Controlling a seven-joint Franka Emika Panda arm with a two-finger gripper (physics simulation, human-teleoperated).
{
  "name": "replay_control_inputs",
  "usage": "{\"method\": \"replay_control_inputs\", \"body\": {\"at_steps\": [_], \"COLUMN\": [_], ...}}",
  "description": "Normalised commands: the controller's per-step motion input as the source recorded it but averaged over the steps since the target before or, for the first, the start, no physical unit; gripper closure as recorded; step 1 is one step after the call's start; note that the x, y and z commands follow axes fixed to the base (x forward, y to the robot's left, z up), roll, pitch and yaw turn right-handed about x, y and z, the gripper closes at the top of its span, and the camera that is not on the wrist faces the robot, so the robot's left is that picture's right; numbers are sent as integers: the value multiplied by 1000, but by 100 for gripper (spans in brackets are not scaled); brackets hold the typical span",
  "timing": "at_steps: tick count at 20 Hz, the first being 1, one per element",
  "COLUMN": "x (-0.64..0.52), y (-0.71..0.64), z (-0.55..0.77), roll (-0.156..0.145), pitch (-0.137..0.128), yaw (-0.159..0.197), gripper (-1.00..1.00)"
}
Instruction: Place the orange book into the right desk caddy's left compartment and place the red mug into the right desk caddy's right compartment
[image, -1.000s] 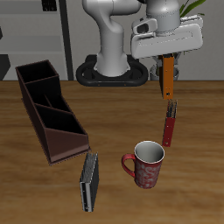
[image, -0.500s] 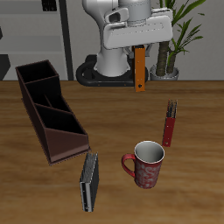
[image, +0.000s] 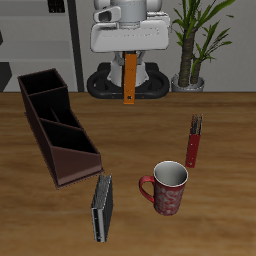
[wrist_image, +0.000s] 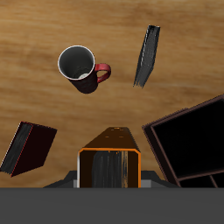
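Right desk caddy (image: 56, 125) at exterior frame's left, all compartments bare. Grey-black book (image: 102, 208) lower centre. Gripper (image: 130, 55) top centre, fingers hidden, clamped on hanging orange book (image: 130, 80). Red mug (image: 166, 187) lower right; red book (image: 193, 141) right.

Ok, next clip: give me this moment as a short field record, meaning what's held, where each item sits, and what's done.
pincer: shut on the orange book, raised above the table's back part
orange book: hanging upright, off the table
red mug: upright on the table near the front edge, not yet moved
right desk caddy: on the table, all sections look empty
grey-black book: on the table in front of the caddy's sloped end
red book: standing behind the mug
task progress: neither item placed
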Motion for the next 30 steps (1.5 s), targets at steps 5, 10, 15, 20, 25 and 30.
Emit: {"method": "replay_control_inputs", "body": {"at_steps": [5, 10, 15, 20, 25, 30], "x": [-27, -39, 76, 196, 159, 205], "y": [-449, -577, -398, -372, -134, -217], "z": [-120, 57, 167, 219, -1, -54], "roll": [-16, -22, 1, -13, 50, -14], "pitch": [43, 16, 9, 1, 23, 16], "yaw": [-26, -27, -48, -57, 6, -14], "gripper": [100, 100, 100, 100, 100, 100]}}
